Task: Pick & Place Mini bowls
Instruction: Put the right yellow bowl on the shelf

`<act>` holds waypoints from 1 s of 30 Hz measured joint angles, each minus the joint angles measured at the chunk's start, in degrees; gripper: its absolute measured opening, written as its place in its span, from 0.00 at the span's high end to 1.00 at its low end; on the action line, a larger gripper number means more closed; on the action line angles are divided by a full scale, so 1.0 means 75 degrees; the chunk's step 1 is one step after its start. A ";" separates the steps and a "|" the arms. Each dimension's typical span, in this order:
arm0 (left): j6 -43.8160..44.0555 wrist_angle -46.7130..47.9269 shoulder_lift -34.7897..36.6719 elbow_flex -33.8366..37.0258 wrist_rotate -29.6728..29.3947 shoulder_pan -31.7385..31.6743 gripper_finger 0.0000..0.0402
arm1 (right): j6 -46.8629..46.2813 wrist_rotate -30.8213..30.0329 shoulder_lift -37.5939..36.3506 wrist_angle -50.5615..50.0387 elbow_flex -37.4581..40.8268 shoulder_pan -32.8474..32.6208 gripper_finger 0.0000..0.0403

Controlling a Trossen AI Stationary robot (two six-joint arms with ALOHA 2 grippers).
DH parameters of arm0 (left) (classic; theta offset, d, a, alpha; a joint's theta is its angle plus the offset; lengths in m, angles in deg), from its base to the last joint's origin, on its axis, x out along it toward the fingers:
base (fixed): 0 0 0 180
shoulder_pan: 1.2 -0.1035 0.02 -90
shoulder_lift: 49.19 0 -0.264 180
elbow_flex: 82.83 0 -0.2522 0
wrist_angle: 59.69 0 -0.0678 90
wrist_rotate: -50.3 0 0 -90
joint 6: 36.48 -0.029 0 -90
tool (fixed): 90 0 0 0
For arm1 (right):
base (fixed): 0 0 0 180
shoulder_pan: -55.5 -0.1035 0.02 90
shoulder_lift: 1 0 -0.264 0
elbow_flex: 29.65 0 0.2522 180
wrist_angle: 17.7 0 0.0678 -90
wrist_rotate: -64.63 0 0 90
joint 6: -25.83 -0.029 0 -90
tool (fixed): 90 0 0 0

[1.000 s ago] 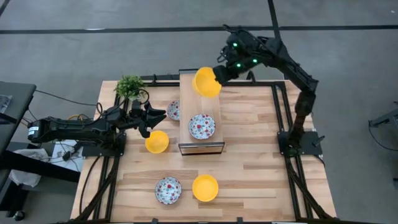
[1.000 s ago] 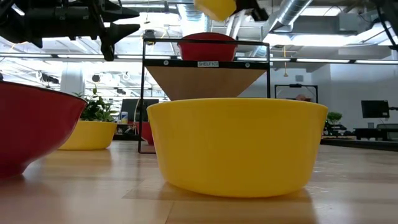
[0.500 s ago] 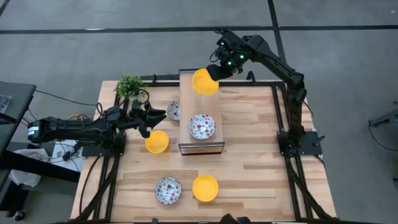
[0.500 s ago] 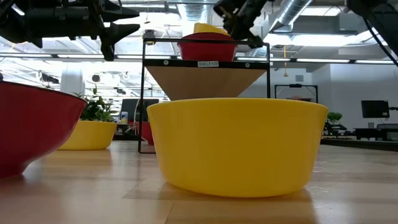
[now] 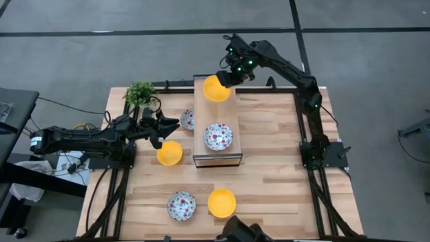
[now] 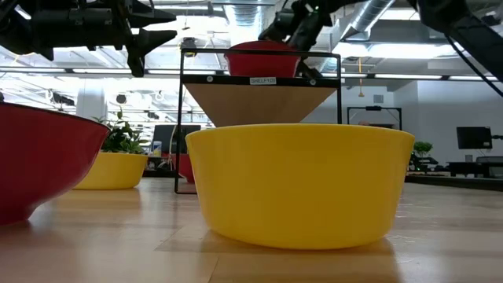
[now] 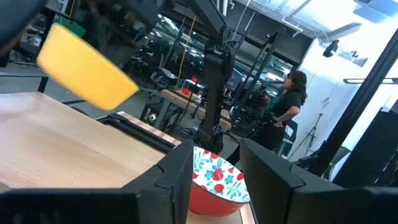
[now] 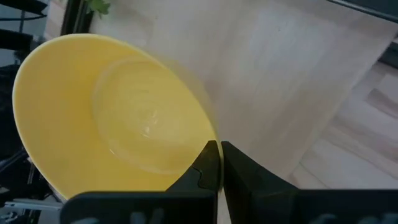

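Glossy yellow bowl (image 8: 118, 118) over a pale, smooth wooden shelf (image 8: 280, 81).

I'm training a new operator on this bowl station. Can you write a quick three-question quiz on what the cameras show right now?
1. True or false: the right gripper is shut on a yellow bowl above the far end of the shelf.
2. How many mini bowls show in the high view?
A. four
B. five
C. six
3. Fill in: the left gripper hovers open beside a ____ bowl next to the shelf.

Key: 1 true; 2 C; 3 floral.
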 joint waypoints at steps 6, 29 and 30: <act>0.0001 0.0000 0.0000 0.0000 0.0000 0.0000 0.67 | 0.0012 -0.0101 0.0186 -0.0053 0.0000 0.0047 1.00; -0.0002 0.0000 0.0000 0.0000 0.0000 0.0000 0.67 | 0.0198 -0.0457 0.0532 -0.0349 0.0009 -0.0143 1.00; 0.0000 0.0000 0.0000 0.0000 0.0000 0.0000 0.67 | 0.0198 -0.0455 0.0529 -0.0315 0.0009 -0.0152 1.00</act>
